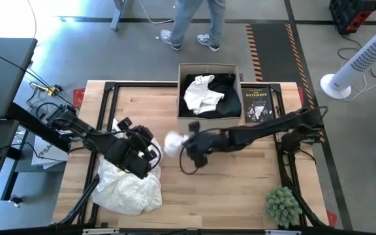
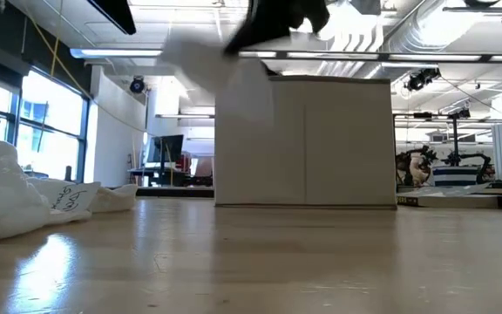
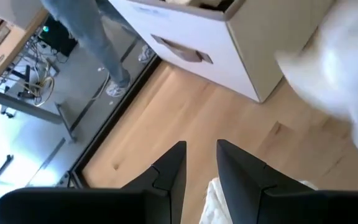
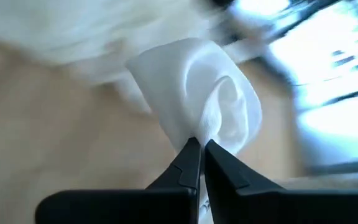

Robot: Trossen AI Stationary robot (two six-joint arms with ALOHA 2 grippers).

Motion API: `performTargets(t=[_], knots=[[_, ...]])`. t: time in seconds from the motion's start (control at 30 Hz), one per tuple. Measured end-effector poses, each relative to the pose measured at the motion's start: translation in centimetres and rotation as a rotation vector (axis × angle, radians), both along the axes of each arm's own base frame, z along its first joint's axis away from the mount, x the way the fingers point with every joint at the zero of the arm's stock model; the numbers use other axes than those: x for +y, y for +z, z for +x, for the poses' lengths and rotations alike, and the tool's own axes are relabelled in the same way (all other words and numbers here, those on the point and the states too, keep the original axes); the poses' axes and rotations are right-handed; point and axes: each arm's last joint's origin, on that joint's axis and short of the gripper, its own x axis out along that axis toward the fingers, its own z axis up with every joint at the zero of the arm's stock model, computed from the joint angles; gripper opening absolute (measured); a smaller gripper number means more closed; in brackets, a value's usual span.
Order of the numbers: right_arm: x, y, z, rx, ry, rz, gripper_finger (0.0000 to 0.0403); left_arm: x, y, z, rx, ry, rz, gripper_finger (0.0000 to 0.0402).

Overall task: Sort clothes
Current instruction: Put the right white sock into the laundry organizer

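My right gripper [image 1: 183, 145] is shut on a small white garment [image 1: 173, 142] above the middle of the table, in front of the box; the low view shows the garment [image 2: 225, 65] lifted clear. My left gripper [image 1: 152, 149] hovers over the far edge of a white crumpled pile of clothes [image 1: 129, 189] that lies on the table's near left. In the left wrist view its fingers [image 3: 201, 165] stand a little apart and hold nothing. A cardboard box [image 1: 181, 98] at the far middle holds black [image 1: 227, 94] and white [image 1: 202, 94] garments. My right gripper pinches a bunched fold of the white garment [image 4: 197, 134] between its two fingertips. The garment [image 4: 197, 87] stands out beyond the fingers in a loose rounded bulge. It is clear of the table.
A black book with white lettering [image 1: 258, 103] lies right of the box. A small green spiky plant [image 1: 283, 203] stands at the near right corner. A person's legs [image 1: 191, 26] show beyond the table's far edge. Bare wood [image 1: 227, 196] lies in the near middle.
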Motion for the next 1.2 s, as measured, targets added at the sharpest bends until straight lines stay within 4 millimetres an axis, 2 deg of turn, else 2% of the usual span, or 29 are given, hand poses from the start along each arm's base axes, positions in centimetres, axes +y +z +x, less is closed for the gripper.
performTargets(t=[0.13,0.2,0.3,0.37,0.5,0.6,0.67,0.77,0.9,1.0,1.07,1.2], knots=[[-1.9,6.8,-1.8,-0.232,-0.154,-0.212,0.0005,-0.5,0.1,-0.2,-0.027,-0.014,0.019,0.0086],[-3.9,9.1,-2.7,-0.33,-0.228,-0.24,0.0005,-0.6,0.1,-0.3,-0.031,-0.021,0.023,0.0086],[-7.8,11.1,-3.7,-0.453,-0.307,-0.142,0.0006,-0.8,0.1,-0.3,-0.041,-0.028,0.038,0.0086],[-10.8,11.1,-3.9,-0.48,-0.352,-0.043,0.0006,-0.8,0.1,-0.3,-0.042,-0.029,0.042,0.0086],[-16.8,8.4,-3.4,-0.422,-0.461,0.125,0.0017,-0.7,0.1,-0.3,-0.046,-0.028,0.045,0.0086],[-20.5,6.6,-3.4,-0.399,-0.548,0.212,0.0056,-0.7,0.1,-0.3,-0.047,-0.027,0.044,0.0086],[-22.0,6.0,-3.6,-0.408,-0.6,0.26,0.009,-0.7,0.1,-0.3,-0.047,-0.027,0.044,0.0086],[-23.1,5.7,-3.9,-0.428,-0.654,0.315,0.0136,-0.7,0.1,-0.3,-0.05,-0.025,0.043,0.0086],[-22.9,6.4,-4.6,-0.426,-0.648,0.344,0.0167,-0.7,0.1,-0.3,-0.051,-0.025,0.044,0.0086],[-22.5,7.1,-4.9,-0.441,-0.613,0.367,0.017,-0.7,0.1,-0.3,-0.059,-0.022,0.048,0.0086],[-22.8,6.9,-4.8,-0.446,-0.588,0.443,0.0167,-0.7,0.1,-0.3,-0.069,-0.022,0.058,0.0086],[-25.0,4.4,-4.1,-0.405,-0.628,0.559,0.015,-0.6,0.2,-0.2,-0.097,-0.024,0.094,0.0086]])
